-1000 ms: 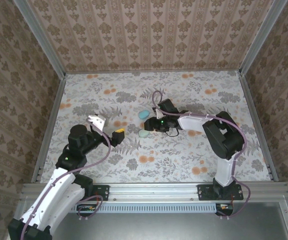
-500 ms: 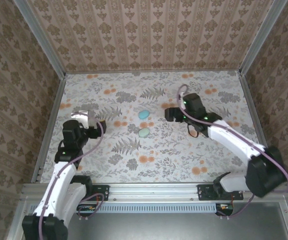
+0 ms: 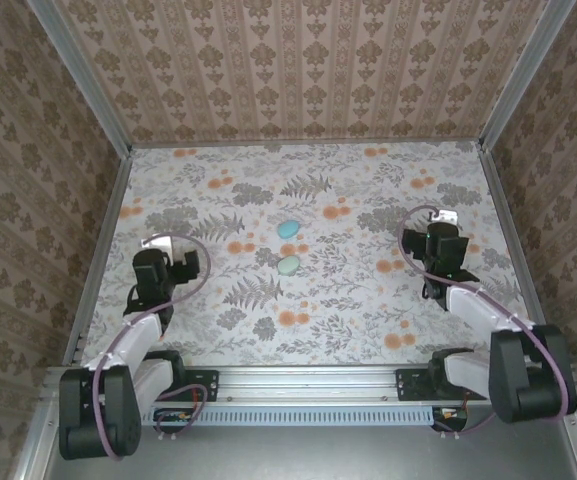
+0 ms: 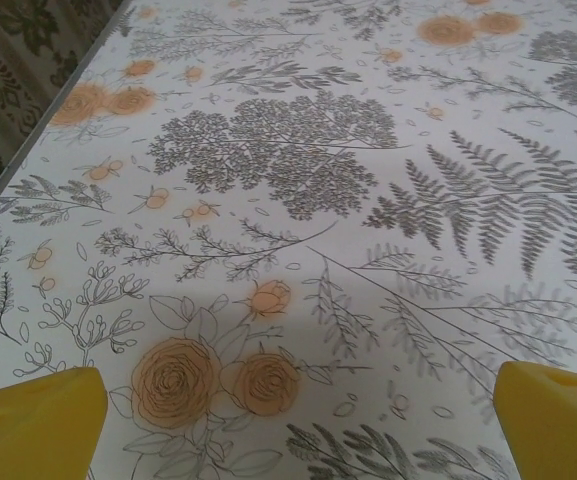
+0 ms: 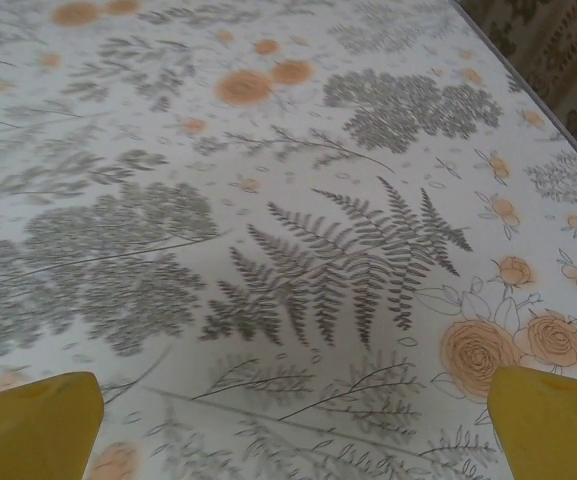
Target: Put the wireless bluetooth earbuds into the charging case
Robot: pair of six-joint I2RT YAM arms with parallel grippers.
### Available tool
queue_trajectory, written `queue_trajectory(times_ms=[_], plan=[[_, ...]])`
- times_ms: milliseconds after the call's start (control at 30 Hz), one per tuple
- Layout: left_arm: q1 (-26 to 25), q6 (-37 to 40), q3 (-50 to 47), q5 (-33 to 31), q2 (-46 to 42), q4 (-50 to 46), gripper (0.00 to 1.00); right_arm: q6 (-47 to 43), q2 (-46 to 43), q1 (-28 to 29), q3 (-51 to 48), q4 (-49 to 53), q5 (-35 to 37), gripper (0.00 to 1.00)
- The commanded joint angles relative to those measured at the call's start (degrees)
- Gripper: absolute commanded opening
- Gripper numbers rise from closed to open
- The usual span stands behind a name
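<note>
Sitting spread wide and empty by the desk's left and right edges, left claw (image 4: 293, 420) and right claw (image 5: 290, 425) look finished. The charging case (image 3: 288, 228) lies mid-desk, seemingly shut.

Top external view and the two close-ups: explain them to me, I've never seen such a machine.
These are two robot arms bolted at the near edge of a flower-patterned table. The top picture looks down from above and behind them. The other two come from a camera on each wrist, looking past the yellow fingers. The left gripper and the right gripper are both open and hold nothing. Mid-table lie two small ovals, apart: a bluer oval and, nearer the arms, a greener oval. They are too small here to tell what each is.
</note>
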State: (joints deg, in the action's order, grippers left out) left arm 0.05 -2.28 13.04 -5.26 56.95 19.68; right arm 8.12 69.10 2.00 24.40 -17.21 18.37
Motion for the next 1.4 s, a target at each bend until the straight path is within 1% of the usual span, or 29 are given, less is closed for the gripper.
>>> queue_trajectory(times_ms=[0, 33, 100, 200, 233, 300, 367, 400, 433, 467, 533, 567, 633, 667, 1367], plan=[[0.9, 3.6, -0.9, 0.9, 3.6, 16.4, 1.00, -0.9, 4.6, -2.0, -0.8, -14.3, -2.8, 1.00], [1.3, 3.9, -0.9, 1.5, 5.4, 19.0, 1.00, -0.9, 5.6, -2.2, 0.0, -14.0, -3.7, 1.00], [2.3, 3.6, -0.9, 3.7, 8.9, 24.0, 1.00, -1.9, 7.5, -2.8, -0.2, -18.7, -6.3, 1.00], [2.7, 2.9, -0.2, 6.1, 15.8, 32.7, 1.00, -1.0, 10.3, -3.7, -0.9, -25.1, -10.3, 1.00], [3.3, 1.6, 0.9, 7.4, 17.9, 33.0, 1.00, -1.5, 13.2, -3.6, -0.7, -26.5, -11.6, 1.00], [3.4, 1.7, 2.0, 10.2, 23.3, 37.3, 1.00, -3.1, 14.0, -3.4, -0.2, -26.2, -15.0, 1.00], [3.2, 2.6, 3.1, 12.0, 28.0, 39.7, 1.00, -4.1, 16.9, -3.4, -1.6, -31.3, -17.7, 1.00], [3.1, 2.9, 3.7, 12.2, 29.7, 40.0, 1.00, -4.3, 19.4, -3.3, -2.9, -36.9, -18.2, 1.00], [3.1, 2.9, 4.3, 11.8, 31.1, 40.1, 1.00, -4.2, 19.1, -3.3, -3.4, -37.2, -18.1, 1.00], [3.1, 3.0, 5.1, 11.6, 31.3, 39.5, 1.00, -4.0, 17.9, -3.3, -2.8, -34.0, -17.2, 1.00], [2.5, 3.0, 8.5, 10.3, 30.7, 32.2, 1.00, -4.2, 18.8, -2.8, -2.2, -34.4, -15.5, 1.00], [1.6, 3.7, 9.2, 8.7, 31.1, 31.5, 1.00, -4.5, 18.4, -2.1, -1.7, -32.6, -14.1, 1.00], [-0.5, 4.9, 10.3, 4.9, 31.0, 28.7, 1.00, -5.0, 18.6, -1.6, -1.5, -32.5, -13.5, 1.00], [-1.2, 5.4, 10.3, 3.9, 31.2, 29.0, 1.00, -5.1, 18.6, -1.5, -1.5, -32.7, -13.5, 1.00], [-1.1, 5.3, 10.3, 4.1, 31.0, 28.9, 1.00, -5.7, 18.5, -0.9, -1.4, -32.4, -13.2, 1.00]])
